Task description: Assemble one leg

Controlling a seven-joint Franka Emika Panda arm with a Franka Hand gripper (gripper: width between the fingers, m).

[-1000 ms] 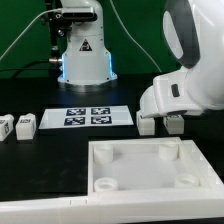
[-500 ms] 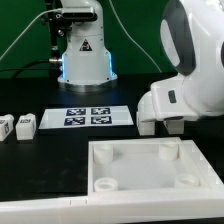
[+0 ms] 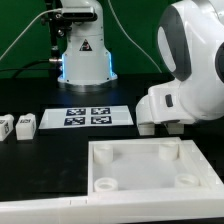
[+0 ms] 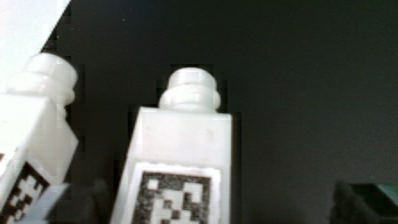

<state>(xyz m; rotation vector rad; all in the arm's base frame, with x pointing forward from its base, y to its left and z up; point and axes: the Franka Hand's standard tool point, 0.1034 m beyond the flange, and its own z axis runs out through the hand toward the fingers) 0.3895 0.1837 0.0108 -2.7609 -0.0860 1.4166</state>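
Note:
In the wrist view a white leg point(image 4: 178, 150) with a rounded peg end and a black-and-white tag lies between my fingers. A second leg point(image 4: 36, 115) lies beside it. My gripper point(image 4: 224, 205) is open; its dark fingertips point(image 4: 377, 200) stand either side of the tagged leg with gaps showing. In the exterior view my hand point(image 3: 175, 100) hangs low at the exterior view's right, over two white blocks point(image 3: 147, 127), and hides the fingers. Two more legs point(image 3: 5, 127) point(image 3: 26, 124) lie at the exterior view's left.
The large white tray-like piece point(image 3: 150, 185) with round corner sockets lies at the front. The marker board point(image 3: 88, 116) lies in the middle, before the robot base point(image 3: 82, 55). The table top is black.
The arm's upper part has leaned slightly toward the exterior view's left. The hand stays low over the two blocks. The legs have not moved.

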